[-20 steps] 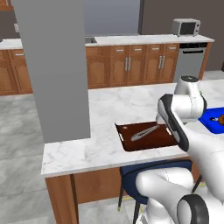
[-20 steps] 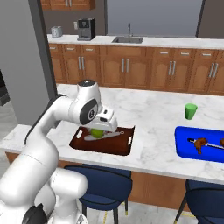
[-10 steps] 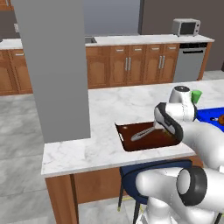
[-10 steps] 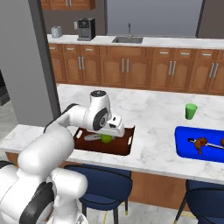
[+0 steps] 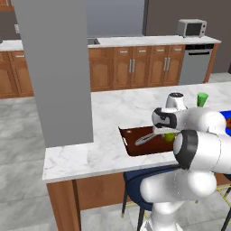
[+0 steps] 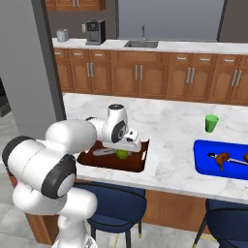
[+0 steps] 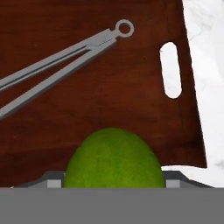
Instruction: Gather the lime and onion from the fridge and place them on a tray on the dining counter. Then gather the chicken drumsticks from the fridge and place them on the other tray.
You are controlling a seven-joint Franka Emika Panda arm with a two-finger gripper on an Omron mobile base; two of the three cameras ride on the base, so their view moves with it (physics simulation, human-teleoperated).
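Lime [image 7: 113, 158] between wide hand [image 6: 127, 147] fingers

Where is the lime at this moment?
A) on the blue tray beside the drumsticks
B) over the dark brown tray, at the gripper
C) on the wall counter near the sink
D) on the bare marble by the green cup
B: the lime sits right at the gripper over the brown tray, near the grey tongs.
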